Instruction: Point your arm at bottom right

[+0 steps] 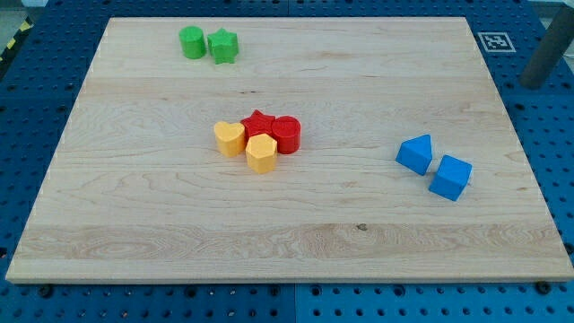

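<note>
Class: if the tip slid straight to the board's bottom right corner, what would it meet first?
Likely nothing: my tip, apparently at the view's top right, would pass right of the blue triangular block and the blue cube; depth unclear.

Single camera view, set high above the table (296, 220) and tilted down toward 12 o'clock, so the far edge appears shorter than the near edge. The whole table fits the frame, at moderate distance, with blue perforated base (538, 117) showing around it. Landmarks fixing the framing: a fiducial marker (495, 41) at 1 o'clock and yellow-black tape (16, 40) at 10 o'clock. My tip shows at the top right. No second view shares the scene.
</note>
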Controlling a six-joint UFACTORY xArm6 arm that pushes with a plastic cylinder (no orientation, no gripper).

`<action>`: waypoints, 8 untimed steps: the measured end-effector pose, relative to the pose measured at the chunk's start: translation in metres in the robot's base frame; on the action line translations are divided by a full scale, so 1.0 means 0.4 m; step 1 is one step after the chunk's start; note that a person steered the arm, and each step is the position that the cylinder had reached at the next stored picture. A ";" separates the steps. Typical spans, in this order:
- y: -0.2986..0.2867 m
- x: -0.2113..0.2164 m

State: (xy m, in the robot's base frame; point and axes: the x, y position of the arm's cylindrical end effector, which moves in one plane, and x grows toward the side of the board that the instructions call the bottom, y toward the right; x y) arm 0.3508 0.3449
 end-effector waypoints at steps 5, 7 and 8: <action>0.000 0.022; 0.000 0.029; 0.000 0.032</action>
State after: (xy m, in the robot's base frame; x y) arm 0.3634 0.3449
